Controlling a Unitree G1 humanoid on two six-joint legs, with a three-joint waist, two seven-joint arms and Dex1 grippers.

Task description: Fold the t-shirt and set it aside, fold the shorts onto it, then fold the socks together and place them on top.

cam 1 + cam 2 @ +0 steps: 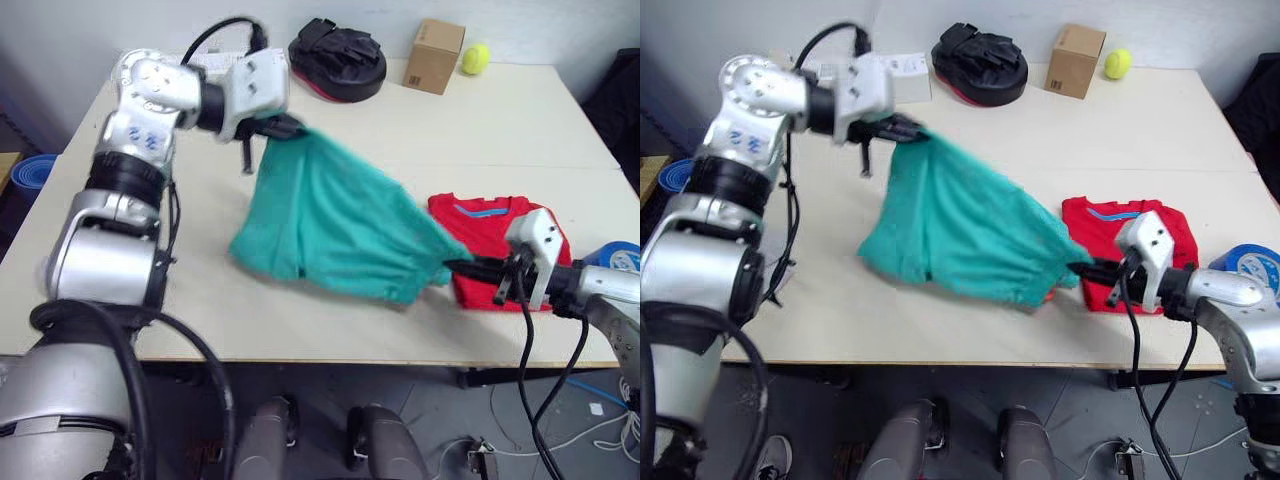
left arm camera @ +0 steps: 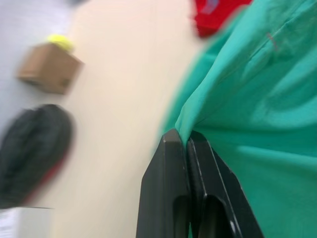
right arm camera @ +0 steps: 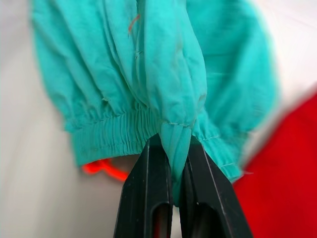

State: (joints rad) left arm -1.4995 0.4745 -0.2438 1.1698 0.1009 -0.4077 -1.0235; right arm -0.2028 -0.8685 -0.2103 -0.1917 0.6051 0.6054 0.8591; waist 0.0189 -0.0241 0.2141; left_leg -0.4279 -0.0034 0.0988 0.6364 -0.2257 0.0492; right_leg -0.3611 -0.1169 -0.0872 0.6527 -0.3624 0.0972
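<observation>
- The teal shorts [image 1: 335, 225] are held stretched in the air between both arms, above the middle of the bench [image 1: 330, 330], with the lower hem sagging toward the bench top.
- One corner of the shorts is pinched by the left end effector [image 1: 283, 128], clenched on the cloth and raised toward the far left part of the bench; in the left wrist view the two black fingers [image 2: 166, 188] are seen pressed together on a fold of teal fabric.
- The gathered elastic waist is gripped by the right end effector [image 1: 1087, 271], low and close to the near edge of the bench; in the right wrist view the cloth is seen bunched between its closed fingers [image 3: 143, 193], and a bit of the orange-red drawstring [image 3: 104, 167] hangs out below the waistband.
- The red t-shirt [image 1: 490, 222] lies folded near the near right corner of the bench, partly overlapped by the right arm.
- Along the far edge are seen a black padded item [image 1: 338, 56], a small cardboard box [image 1: 433, 55] and a yellow ball [image 1: 475, 58], the ball just beside the box.
</observation>
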